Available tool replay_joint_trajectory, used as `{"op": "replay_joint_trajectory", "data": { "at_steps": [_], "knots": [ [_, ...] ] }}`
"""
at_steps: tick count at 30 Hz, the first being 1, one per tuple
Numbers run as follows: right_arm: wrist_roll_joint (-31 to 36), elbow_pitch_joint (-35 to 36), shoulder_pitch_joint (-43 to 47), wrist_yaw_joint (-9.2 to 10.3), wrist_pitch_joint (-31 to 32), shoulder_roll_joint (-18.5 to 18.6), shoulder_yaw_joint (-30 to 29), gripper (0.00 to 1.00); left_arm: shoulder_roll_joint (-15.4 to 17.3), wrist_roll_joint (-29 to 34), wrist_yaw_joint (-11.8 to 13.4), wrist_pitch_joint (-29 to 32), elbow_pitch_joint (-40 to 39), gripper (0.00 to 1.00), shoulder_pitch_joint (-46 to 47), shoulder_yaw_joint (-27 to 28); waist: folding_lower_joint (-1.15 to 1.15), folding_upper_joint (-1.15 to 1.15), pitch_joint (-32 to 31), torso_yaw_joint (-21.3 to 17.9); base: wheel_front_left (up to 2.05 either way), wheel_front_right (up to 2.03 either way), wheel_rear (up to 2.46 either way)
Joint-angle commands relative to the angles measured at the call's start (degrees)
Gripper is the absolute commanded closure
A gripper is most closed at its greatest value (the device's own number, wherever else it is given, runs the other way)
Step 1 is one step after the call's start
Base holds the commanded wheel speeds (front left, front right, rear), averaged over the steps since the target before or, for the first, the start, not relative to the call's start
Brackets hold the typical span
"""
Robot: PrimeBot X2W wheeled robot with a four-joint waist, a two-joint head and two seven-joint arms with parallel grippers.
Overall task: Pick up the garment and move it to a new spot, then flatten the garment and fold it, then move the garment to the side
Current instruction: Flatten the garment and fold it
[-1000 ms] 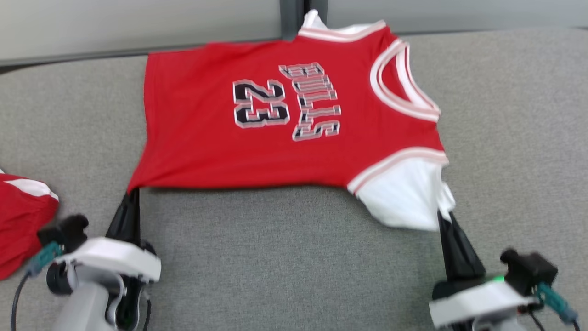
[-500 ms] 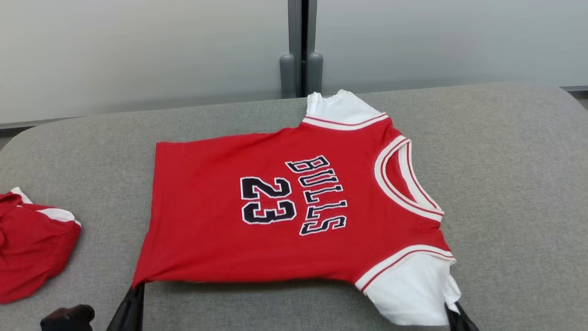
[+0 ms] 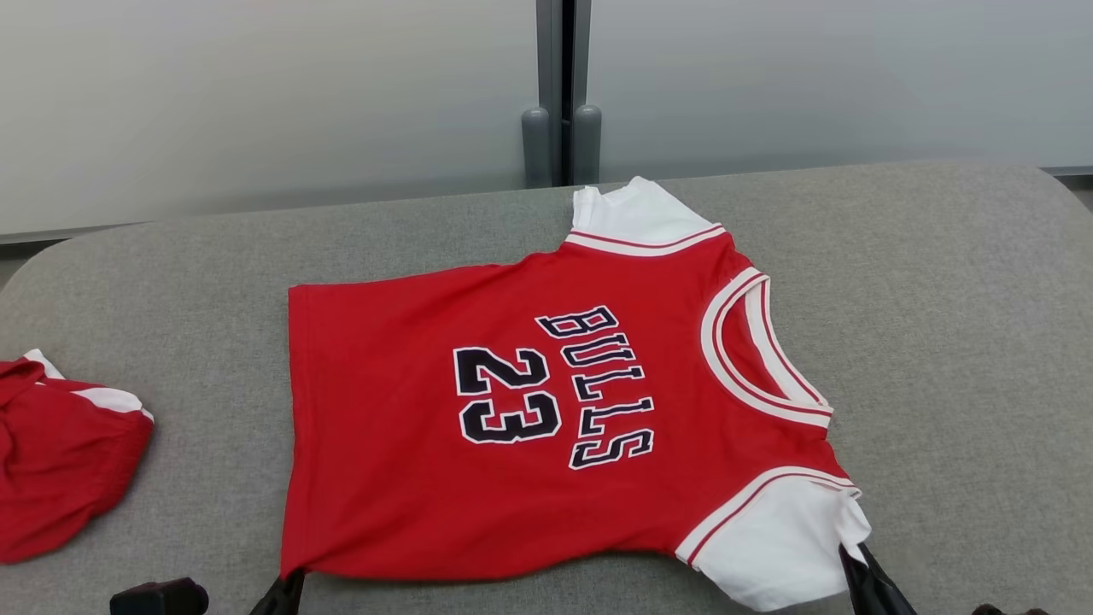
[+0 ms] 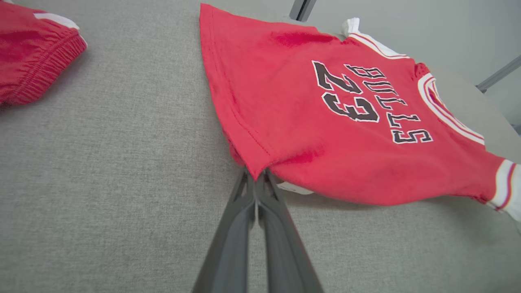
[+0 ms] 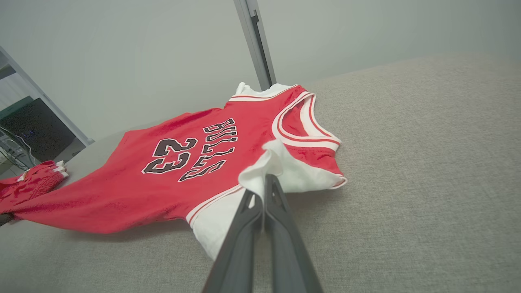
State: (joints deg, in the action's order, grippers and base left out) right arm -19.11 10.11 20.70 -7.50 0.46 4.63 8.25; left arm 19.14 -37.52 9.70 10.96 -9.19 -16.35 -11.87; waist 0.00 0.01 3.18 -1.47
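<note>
Garment [image 3: 384,427]: red jersey, white sleeves, spread face up on grey padded surface [image 3: 956,342], about mid-surface. Hem to the left, neckline [image 3: 756,354] to the right, so the black print reads sideways.

Left gripper [image 4: 256,179]: fingers pressed together, clamped on the near-left hem corner. Right gripper [image 5: 264,181]: fingers together too, pinching the bunched cuff of the near sleeve [image 3: 777,547].

Edges:
- Near edge pulled fairly straight between the two grips and raised a little off the surface, with shadow under it. Far half lies flat.
- Left hem edge straight, running near to far.
- Far sleeve [image 3: 632,213] reaches almost to the far edge of the surface, just in front of the grey post [image 3: 559,137] between the pale wall panels [image 3: 256,102].
- A scrap of white shows under the near-left corner in the left wrist view; cannot tell what it is.

Room:
- Right of the neckline, a wide stretch of grey runs out to the rounded far-right corner.
- Left of the hem, a narrower band of grey, then red shorts [image 3: 60,461] with white trim, bunched at the left edge, well apart from the hem.
- Near side: a strip of grey under both grippers.
</note>
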Motion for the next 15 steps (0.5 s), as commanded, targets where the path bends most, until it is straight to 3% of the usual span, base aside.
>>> {"op": "replay_joint_trajectory", "data": {
  "at_steps": [1,8,15],
  "knots": [
    [-0.45,-0.34,-1.36,0.02,-0.67,-0.10,-0.09,1.00,0.39,-0.68,-0.11,0.84,0.12,1.00,0.93,-0.07,0.00,-0.01,0.57,-0.07,0.00,0.00,0.00],
    [-0.80,-4.29,-9.62,0.02,-2.10,-0.08,-1.21,1.00,3.28,-4.09,-2.43,8.12,1.67,1.00,6.82,0.05,0.00,-0.01,4.54,0.26,0.00,0.00,0.00],
    [-0.88,-10.64,-20.57,0.02,-4.65,1.35,-1.78,1.00,3.87,-10.32,-5.20,12.98,4.37,1.00,14.02,2.05,0.00,-0.01,8.03,1.08,0.00,0.00,0.00]
  ]
}}
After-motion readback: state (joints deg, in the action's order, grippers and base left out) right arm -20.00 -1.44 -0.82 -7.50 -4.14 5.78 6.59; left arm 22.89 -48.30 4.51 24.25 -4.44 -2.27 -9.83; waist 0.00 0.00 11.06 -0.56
